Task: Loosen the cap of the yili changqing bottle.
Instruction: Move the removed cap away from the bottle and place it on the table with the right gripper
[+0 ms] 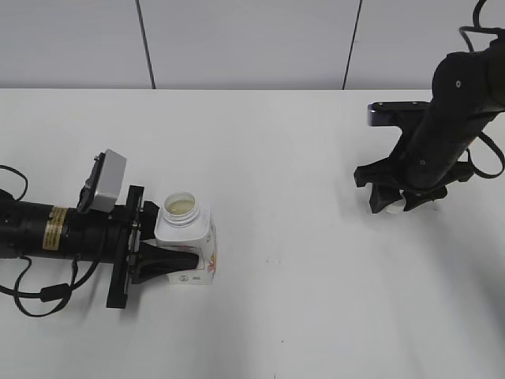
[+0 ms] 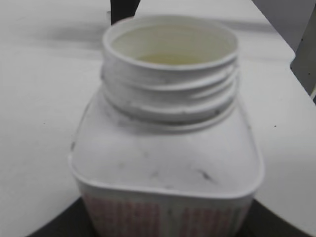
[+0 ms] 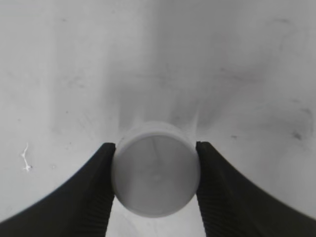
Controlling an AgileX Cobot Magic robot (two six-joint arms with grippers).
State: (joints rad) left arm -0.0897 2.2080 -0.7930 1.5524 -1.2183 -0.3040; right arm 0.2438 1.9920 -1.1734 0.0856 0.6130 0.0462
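Note:
The yili changqing bottle (image 1: 187, 239) stands upright at the left of the table, white with red and pink print, its threaded neck open and uncapped. My left gripper (image 1: 170, 257) is shut on its body from the left. The left wrist view shows the open neck and shoulders of the bottle (image 2: 168, 148) close up. The round white cap (image 3: 155, 169) is off the bottle, held between the black fingers of my right gripper (image 3: 155, 173). In the exterior view my right gripper (image 1: 402, 201) hangs low over the table at the far right, with the cap (image 1: 394, 207) barely visible.
The white table (image 1: 300, 300) spreads under both arms. A grey panelled wall (image 1: 237, 39) stands behind its far edge. Small dark marks dot the table surface below the right gripper.

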